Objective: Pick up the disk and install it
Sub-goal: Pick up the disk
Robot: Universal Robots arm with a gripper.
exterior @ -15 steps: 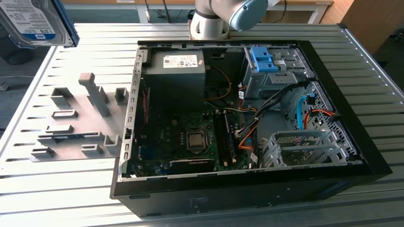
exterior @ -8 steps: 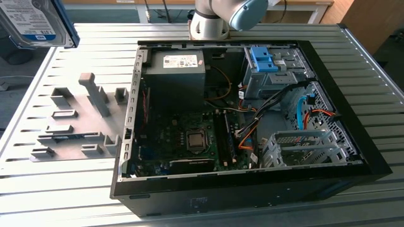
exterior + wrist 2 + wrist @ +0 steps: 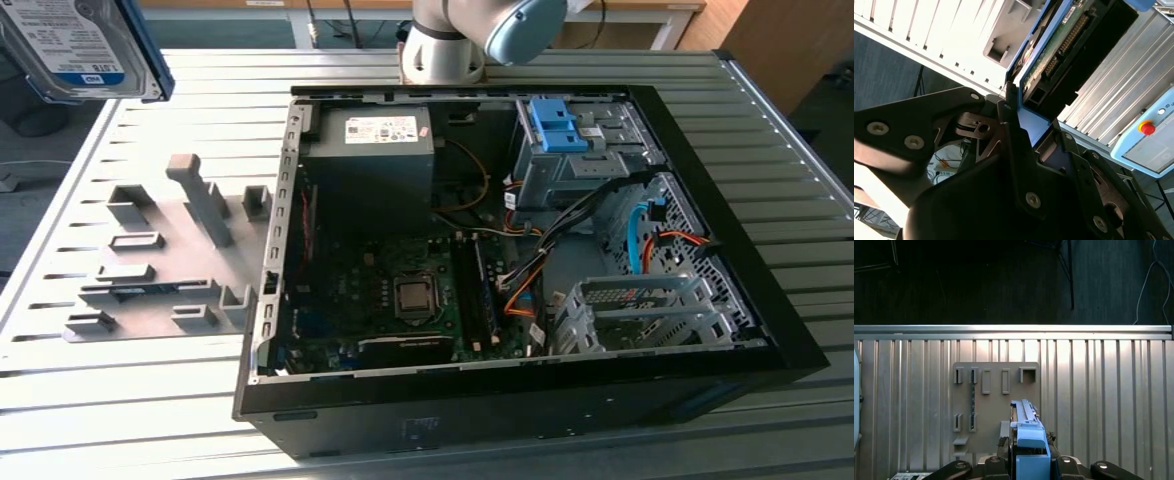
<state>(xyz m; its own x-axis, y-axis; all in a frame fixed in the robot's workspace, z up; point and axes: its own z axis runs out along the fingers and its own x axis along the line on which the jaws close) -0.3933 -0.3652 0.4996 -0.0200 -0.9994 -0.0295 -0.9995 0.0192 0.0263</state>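
Observation:
The disk (image 3: 80, 45) hangs high over the table's corner at the exterior view's upper left, its white-and-blue label facing the camera and a blue rail along its edge. In the second wrist view the disk (image 3: 1064, 45) shows its green board, connectors and blue rail, and my gripper (image 3: 1031, 120) is shut on its end. The first wrist view looks along the disk (image 3: 1026, 435) edge-on, with my gripper (image 3: 1031, 460) clamped on it above the table.
An open computer case (image 3: 534, 400) lies on the ribbed table, with a drive cage and blue bracket (image 3: 561, 125) at its far right. A grey fixture plate (image 3: 160, 260) (image 3: 989, 405) sits left of the case. The arm's base (image 3: 447, 45) stands behind it. A pendant's red button (image 3: 1146, 127) shows nearby.

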